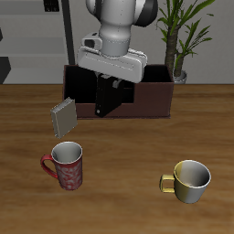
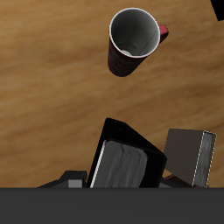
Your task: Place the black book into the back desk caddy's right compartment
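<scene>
The claw (image 1: 111,84) hangs over the back desk caddy (image 1: 155,96) and is clamped on the black book (image 1: 108,99). The book hangs down from the claw, and its low end dips toward the caddy's front wall. In the wrist view, the black book (image 2: 128,157) sits right under the claw, tilted, with its pale page edge showing. The two fingers themselves are mostly hidden, but the book stays up with nothing else under it.

The caddy is a long, dark brown box at the back of the table. Its middle compartment is just under the claw, and the book is not fully down in it yet.

A grey book (image 1: 64,115) leans just outside the caddy, near the claw and a bit lower. The wrist view shows the grey book (image 2: 192,157) next to the black one.

A red mug (image 1: 66,165) stands toward the table's front edge, away from the claw. A yellow mug (image 1: 187,180) stands farther off, well apart from the claw.
</scene>
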